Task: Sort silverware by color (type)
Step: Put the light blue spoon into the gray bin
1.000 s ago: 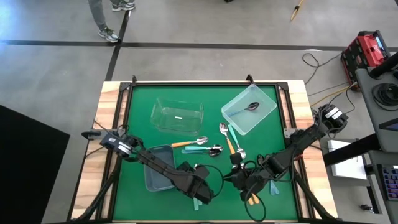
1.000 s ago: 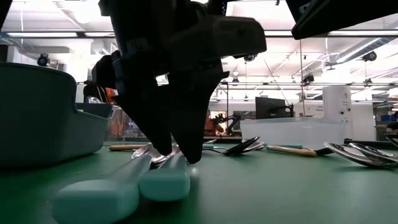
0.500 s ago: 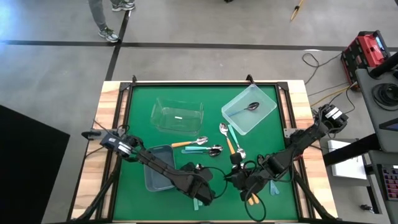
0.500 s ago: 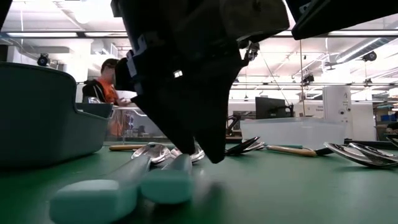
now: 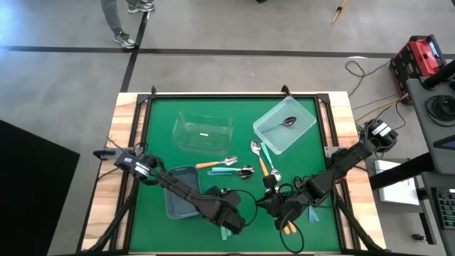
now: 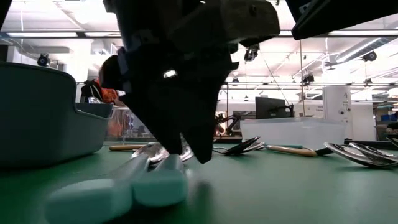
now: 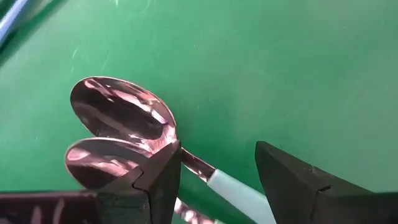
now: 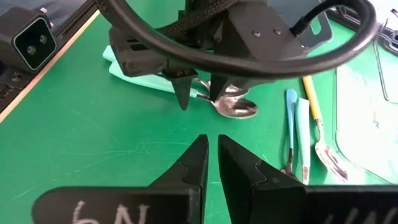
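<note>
Green felt (image 5: 156,142) covers the table, with a clear bin (image 5: 204,132), a second clear bin (image 5: 285,124) holding one spoon, and a grey bin (image 5: 181,190). Left gripper (image 5: 229,217) sits low at the near edge, jaws spread and straddling the neck of a teal spoon (image 7: 233,191), fingertips (image 7: 165,177) down beside it, not clamped on it. A second teal spoon (image 6: 93,198) lies touching the first, bowls overlapping just ahead of the fingers. Right gripper (image 8: 211,163) waits close by, facing the left one, fingers nearly together and empty. More spoons (image 5: 245,168) lie beyond both grippers, between the bins
</note>
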### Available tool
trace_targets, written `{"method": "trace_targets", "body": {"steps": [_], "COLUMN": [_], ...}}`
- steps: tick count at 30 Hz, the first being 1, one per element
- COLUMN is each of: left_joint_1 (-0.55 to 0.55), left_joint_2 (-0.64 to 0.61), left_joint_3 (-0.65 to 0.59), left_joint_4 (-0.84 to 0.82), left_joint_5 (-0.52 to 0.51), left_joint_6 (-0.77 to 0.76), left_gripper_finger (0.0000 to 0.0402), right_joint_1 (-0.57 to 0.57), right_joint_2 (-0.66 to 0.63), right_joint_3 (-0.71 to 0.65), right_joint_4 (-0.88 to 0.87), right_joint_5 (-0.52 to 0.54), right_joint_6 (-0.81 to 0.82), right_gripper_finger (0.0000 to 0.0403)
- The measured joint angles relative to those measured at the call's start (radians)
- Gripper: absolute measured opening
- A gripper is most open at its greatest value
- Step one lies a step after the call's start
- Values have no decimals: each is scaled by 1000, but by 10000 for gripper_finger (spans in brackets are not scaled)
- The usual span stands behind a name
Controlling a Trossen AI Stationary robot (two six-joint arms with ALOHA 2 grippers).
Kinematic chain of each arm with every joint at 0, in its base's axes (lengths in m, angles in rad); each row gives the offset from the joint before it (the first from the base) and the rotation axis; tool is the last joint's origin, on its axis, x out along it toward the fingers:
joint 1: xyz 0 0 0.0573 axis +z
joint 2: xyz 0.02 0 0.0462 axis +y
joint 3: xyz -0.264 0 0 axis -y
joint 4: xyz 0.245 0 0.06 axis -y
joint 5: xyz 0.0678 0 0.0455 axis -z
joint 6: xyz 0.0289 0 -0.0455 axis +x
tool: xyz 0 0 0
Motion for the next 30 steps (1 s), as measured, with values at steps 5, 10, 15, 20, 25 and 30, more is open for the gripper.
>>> {"method": "trace_targets", "body": {"steps": [5,10,15,20,25,30], "left_joint_1": [-6,-7,-7,-7,-10,-25], "left_joint_2": [0,0,1,2,2,2], "left_joint_3": [-1,-1,-1,6,66,101], "left_joint_4": [-10,-2,52,55,-74,-158], "left_joint_5": [14,5,-21,-34,-33,-31], "left_joint_6": [-17,-2,61,70,-21,-90], "left_gripper_finger": [178,174,174,174,174,174], "right_joint_1": [0,0,0,0,0,0], "right_joint_2": [0,0,0,0,0,0], "right_joint_3": [0,0,0,0,0,0], "right_joint_4": [0,0,0,0,0,0], "right_joint_5": [0,0,0,0,0,0], "right_joint_6": [0,5,1,1,1,0], "right_gripper_finger": [28,28,28,28,28,28]}}
